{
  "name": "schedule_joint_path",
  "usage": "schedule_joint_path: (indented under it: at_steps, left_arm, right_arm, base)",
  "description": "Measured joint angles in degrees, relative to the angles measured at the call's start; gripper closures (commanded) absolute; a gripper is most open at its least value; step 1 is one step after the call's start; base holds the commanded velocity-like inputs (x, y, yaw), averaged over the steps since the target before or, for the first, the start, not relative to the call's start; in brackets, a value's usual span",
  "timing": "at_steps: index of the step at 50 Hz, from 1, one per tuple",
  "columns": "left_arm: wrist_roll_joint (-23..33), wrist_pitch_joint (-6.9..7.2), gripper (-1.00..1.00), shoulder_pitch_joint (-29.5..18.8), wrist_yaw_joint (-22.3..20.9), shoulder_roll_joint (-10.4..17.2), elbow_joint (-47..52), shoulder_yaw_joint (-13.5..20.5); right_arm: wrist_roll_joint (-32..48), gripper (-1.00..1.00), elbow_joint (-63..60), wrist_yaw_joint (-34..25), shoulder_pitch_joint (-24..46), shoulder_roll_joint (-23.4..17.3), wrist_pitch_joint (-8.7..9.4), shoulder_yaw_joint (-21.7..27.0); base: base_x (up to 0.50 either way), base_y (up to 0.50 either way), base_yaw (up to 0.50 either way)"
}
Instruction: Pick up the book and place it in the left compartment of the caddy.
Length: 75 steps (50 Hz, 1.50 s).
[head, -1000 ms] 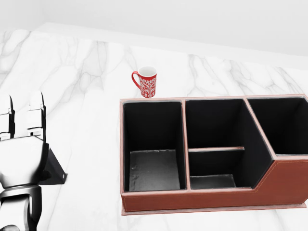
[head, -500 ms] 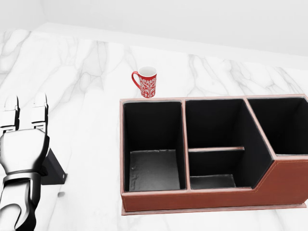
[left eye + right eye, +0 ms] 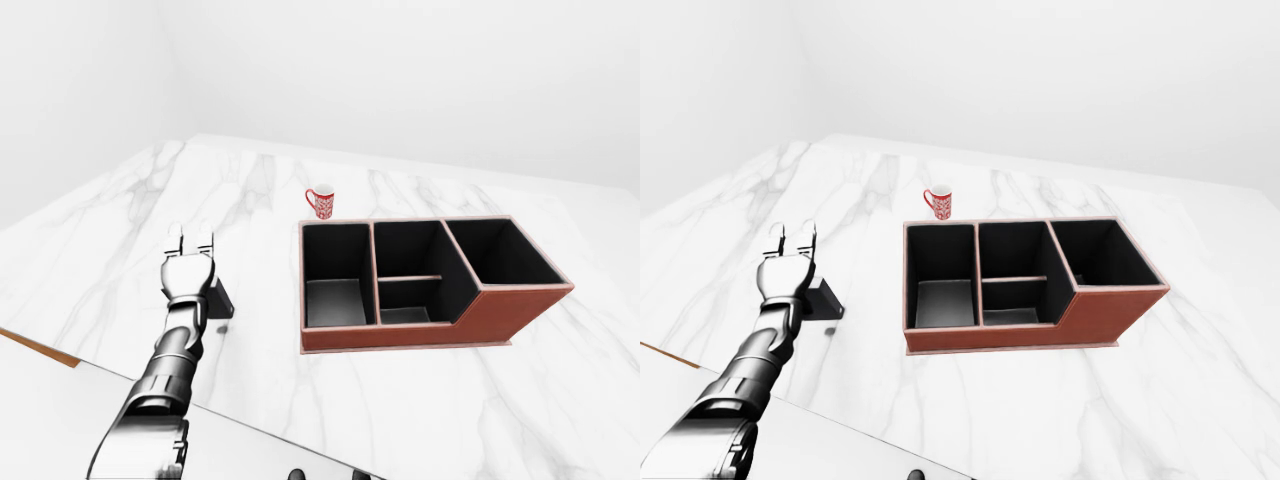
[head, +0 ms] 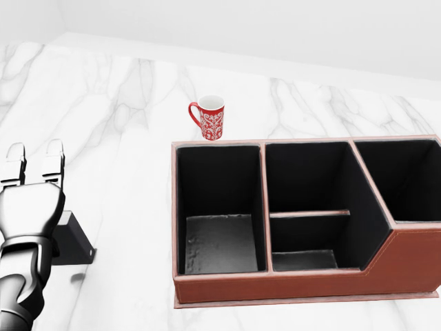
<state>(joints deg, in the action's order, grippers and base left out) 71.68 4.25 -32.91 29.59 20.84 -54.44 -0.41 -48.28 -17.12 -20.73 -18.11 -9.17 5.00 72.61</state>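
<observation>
The book (image 4: 74, 243) is a small dark slab lying on the marble counter at the left of the head view, partly hidden under my left hand. My left hand (image 4: 33, 157) hovers over it, fingers stretched out and open, holding nothing. To the right stands the red-brown caddy (image 4: 310, 286) with black-lined compartments. Its left compartment (image 4: 220, 241) holds nothing. My right hand is not visible in any view.
A red patterned mug (image 4: 211, 118) stands just above the caddy's upper left corner. The white marble counter (image 3: 420, 400) spreads around everything, its near edge (image 3: 250, 432) running along the bottom of the left-eye view. A white wall rises behind.
My left hand has shifted slightly over the book, the wrist moving up the head view. Its fingers stay extended. The book, caddy and mug have not moved.
</observation>
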Motion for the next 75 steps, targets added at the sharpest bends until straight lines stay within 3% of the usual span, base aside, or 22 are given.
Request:
schedule_joint_path:
  at_steps: [32, 55, 75]
  left_arm:
    - [-3.01, -2.09, -1.0, -8.09, -0.32, 1.0, -18.69, -3.16]
    - [-2.77, -0.04, -1.0, -9.19, -2.65, 0.33, -22.57, -3.16]
    - [-3.81, 0.75, -1.0, -8.51, -4.33, -0.09, -23.58, -1.96]
  right_arm:
    - [0.34, -1.0, -0.06, -0.08, 0.09, 0.09, 0.0, -0.12]
    - [0.95, -1.0, 0.82, 0.16, 0.24, -0.2, 0.0, -0.45]
    - [1.19, -1.0, 0.78, 0.02, 0.22, -0.12, 0.0, -0.57]
  base:
    - [0.0, 0.0, 0.0]
    - [0.0, 0.0, 0.0]
    - [0.0, 0.0, 0.0]
